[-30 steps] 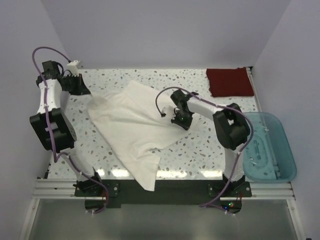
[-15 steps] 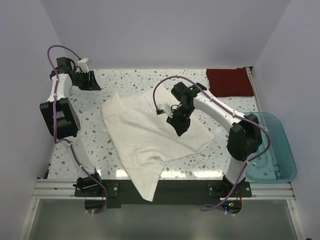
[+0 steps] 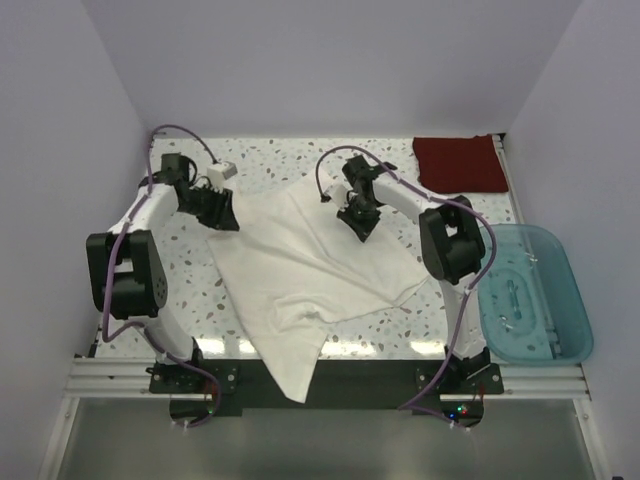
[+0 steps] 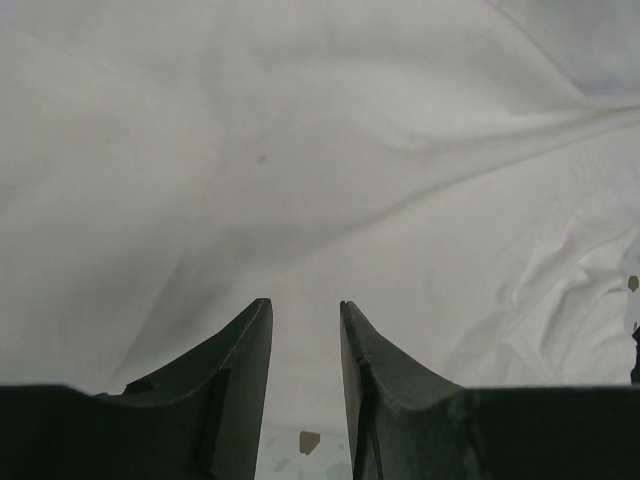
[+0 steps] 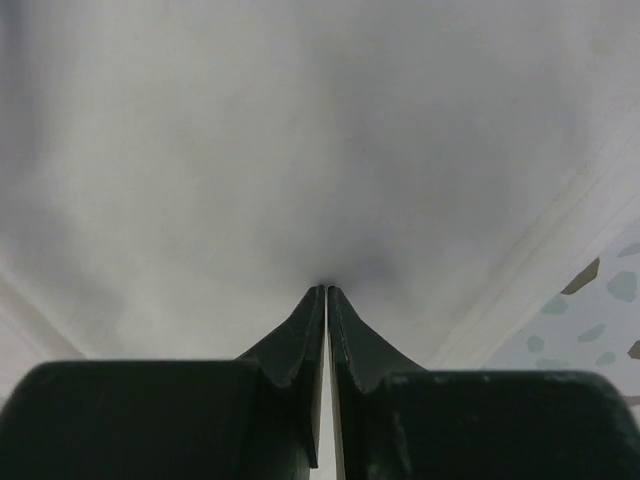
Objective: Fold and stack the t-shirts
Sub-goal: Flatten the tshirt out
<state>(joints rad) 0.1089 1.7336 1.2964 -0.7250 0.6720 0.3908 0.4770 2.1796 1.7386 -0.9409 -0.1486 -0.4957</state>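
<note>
Beneath right gripper (image 5: 326, 290): white t-shirt (image 3: 300, 260), one item, lying rumpled on the table (image 3: 180, 285).
- Its lowest corner hangs past the table edge toward the arm bases.
- Jaws pressed together on what looks like a small pinch of cloth, which puckers at the tips.
- A hem band runs close by on one side of the fingers.

Ahead of and under left gripper (image 4: 303, 303): same shirt, opposite edge.
- Jaws parted, nothing between them.
- A sliver of bare table shows just behind the tips.

Beyond right gripper, well apart, toward the far corner: dark red t-shirt (image 3: 458, 163), folded rectangle, lying flat.

Outboard of the right arm, off the table's side: teal bin (image 3: 545, 260), not part of the job.

Step judged: spreading the white shirt flat before any fold. The task looks to be at an early stage.

Handling notes, as judgement:
- Left jaws should close low over the edge in front of them, taking one layer at a seam rather than a loose bunch.
- Both grips should then draw apart evenly, lifting only a little, so the wrinkles between them pull out.
- The overhanging corner should come back onto the table first, since its weight could drag the cloth askew.
- A thin pinch may slip under tension.
</note>
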